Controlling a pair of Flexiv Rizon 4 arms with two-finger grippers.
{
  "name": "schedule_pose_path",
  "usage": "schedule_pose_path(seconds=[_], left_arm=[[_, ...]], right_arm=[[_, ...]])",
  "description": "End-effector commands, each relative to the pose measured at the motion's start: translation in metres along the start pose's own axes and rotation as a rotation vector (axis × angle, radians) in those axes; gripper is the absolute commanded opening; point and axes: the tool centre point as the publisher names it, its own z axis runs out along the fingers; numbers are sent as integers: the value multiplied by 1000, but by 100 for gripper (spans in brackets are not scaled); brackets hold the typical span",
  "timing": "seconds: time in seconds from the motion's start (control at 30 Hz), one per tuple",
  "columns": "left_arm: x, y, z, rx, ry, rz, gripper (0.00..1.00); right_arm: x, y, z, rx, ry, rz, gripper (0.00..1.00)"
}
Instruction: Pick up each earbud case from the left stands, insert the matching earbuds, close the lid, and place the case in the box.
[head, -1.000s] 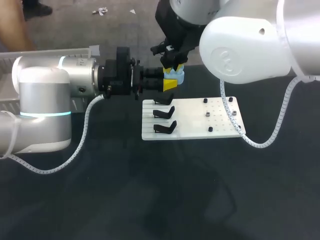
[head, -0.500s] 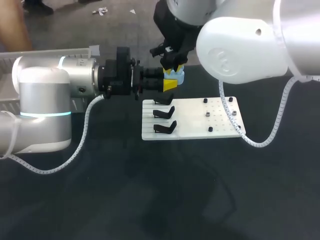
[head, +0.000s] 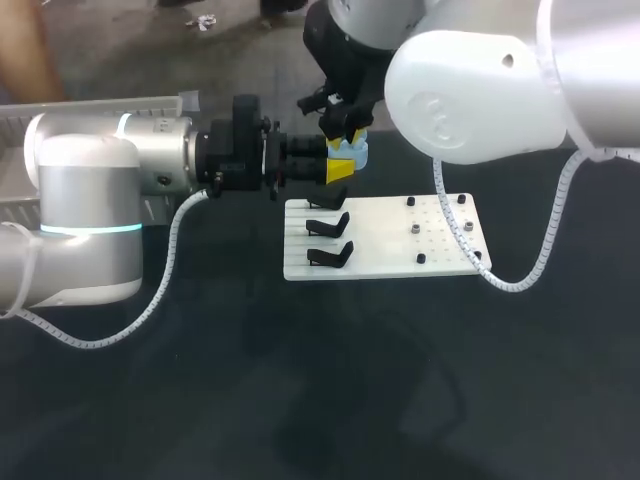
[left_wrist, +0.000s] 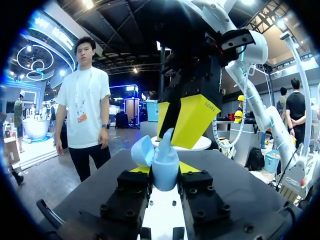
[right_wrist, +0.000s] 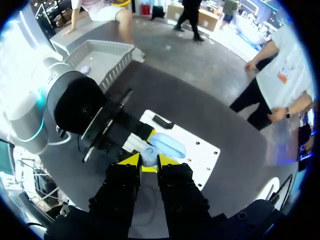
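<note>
My left gripper (head: 338, 170) is shut on a light blue earbud case (head: 354, 153), held just above the far left corner of the white board (head: 440, 250). In the left wrist view the case (left_wrist: 165, 170) sits between my fingers with its lid (left_wrist: 142, 150) tipped open. My right gripper (head: 345, 128) comes down onto it from above. Its yellow tips are shut on a pale blue earbud (right_wrist: 148, 156), which stands in the case's mouth (left_wrist: 168, 141). The open lid (right_wrist: 167, 145) shows just ahead of the right fingertips.
Three empty black stands (head: 330, 225) line the board's left side. Small black pegs (head: 412, 229) dot its right half. A grey box (head: 100, 105) stands at the table's far left, with one small pale item in it (right_wrist: 85, 69).
My right arm has leaned slightly to the left above the case. Both grippers and the case stay where they were.
</note>
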Motion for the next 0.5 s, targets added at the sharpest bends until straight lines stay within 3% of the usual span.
schedule_pose_path(seconds=[0.03, 0.3, 0.43, 0.5], left_arm=[[0, -1, 1, -4, -6, 5, 0], [0, -1, 1, -4, -6, 5, 0], [0, -1, 1, -4, -6, 5, 0], [0, -1, 1, -4, -6, 5, 0]], right_arm=[[-3, 0, 1, 3, 7, -1, 0], [-4, 0, 2, 1, 13, -4, 0], [-4, 0, 3, -1, 15, -4, 8], [-5, 0, 3, -2, 14, -3, 20]])
